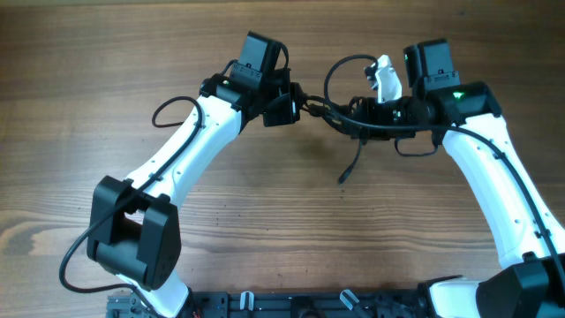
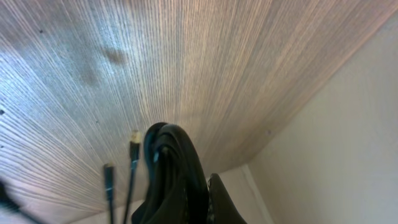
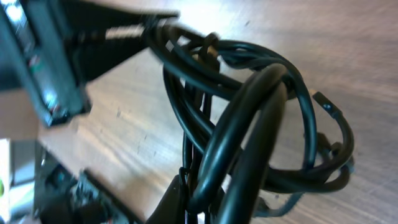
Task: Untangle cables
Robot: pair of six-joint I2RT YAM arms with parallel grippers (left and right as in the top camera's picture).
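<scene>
Seen from overhead, the left arm rises from its base at the near left, bends at the elbow and reaches toward the far middle, where the left gripper (image 1: 291, 104) is pressed together on one end of the cables (image 1: 334, 117). The right arm climbs from the near right and folds inward, and the right gripper (image 1: 366, 111) is clamped on the other side of the same black clump. The clump hangs between the two wrists above the wooden table (image 1: 265, 212), with a single strand dropping toward the near side. In the left wrist view, a thick fold of cable fills the near bottom, and two plug ends (image 2: 133, 149) dangle to its left. In the right wrist view, tangled loops crowd the frame, blurred, with one taut strand running to the far left.
</scene>
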